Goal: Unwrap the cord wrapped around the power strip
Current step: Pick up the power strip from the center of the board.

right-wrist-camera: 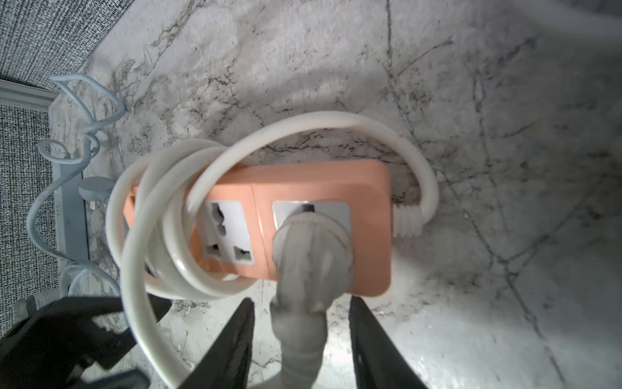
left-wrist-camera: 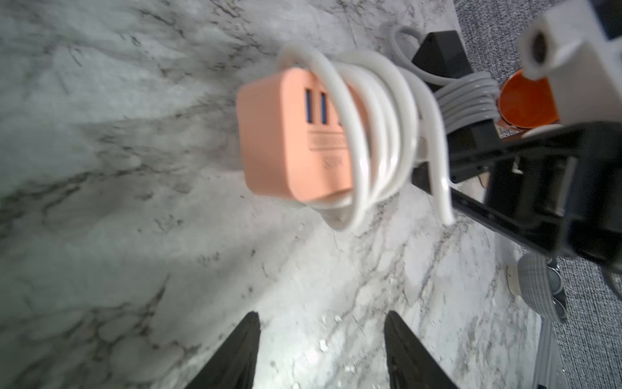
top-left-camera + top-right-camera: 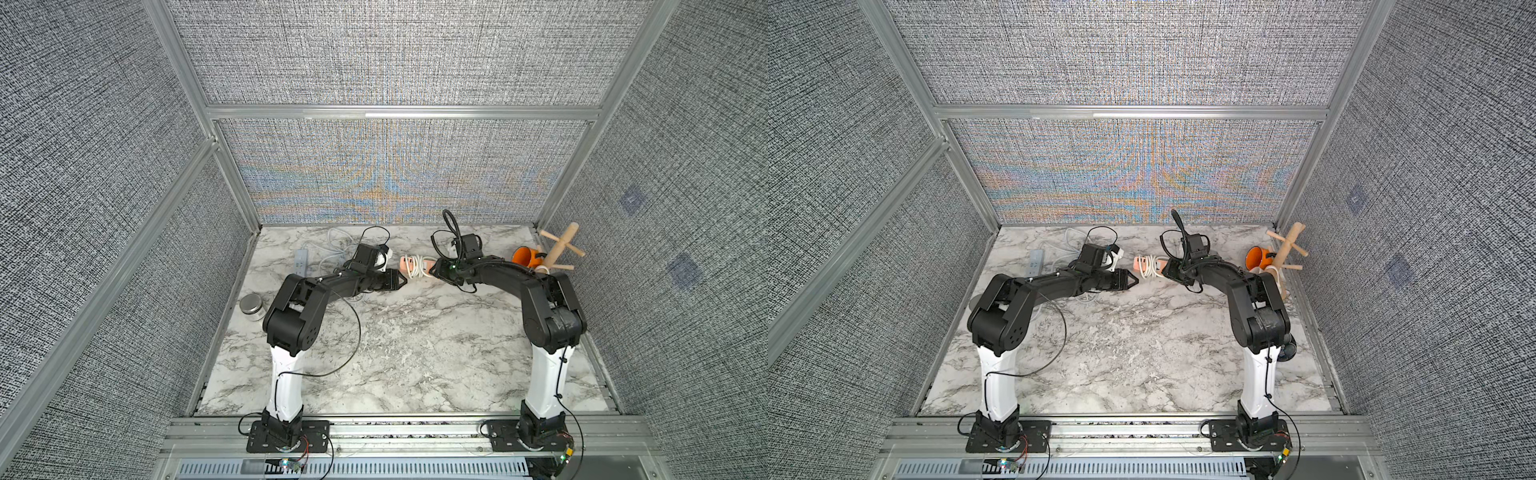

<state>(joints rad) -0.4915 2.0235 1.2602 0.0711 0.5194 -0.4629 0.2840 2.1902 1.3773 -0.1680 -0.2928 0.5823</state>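
In both top views I see the power strip [image 3: 405,262] far-centre, long axis running arm to arm. Left wrist — left gripper [image 2: 322,315] spread and empty, short of its end. Right wrist — right gripper [image 1: 301,303] nearer, jaws parted astride the plug [image 1: 309,256], cord [image 1: 323,118] coiled beyond

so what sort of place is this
Probably a robot test cell, not a home: grey textured panels in an aluminium frame enclose a marble-pattern tabletop, and the left arm and right arm are mounted on a front rail.
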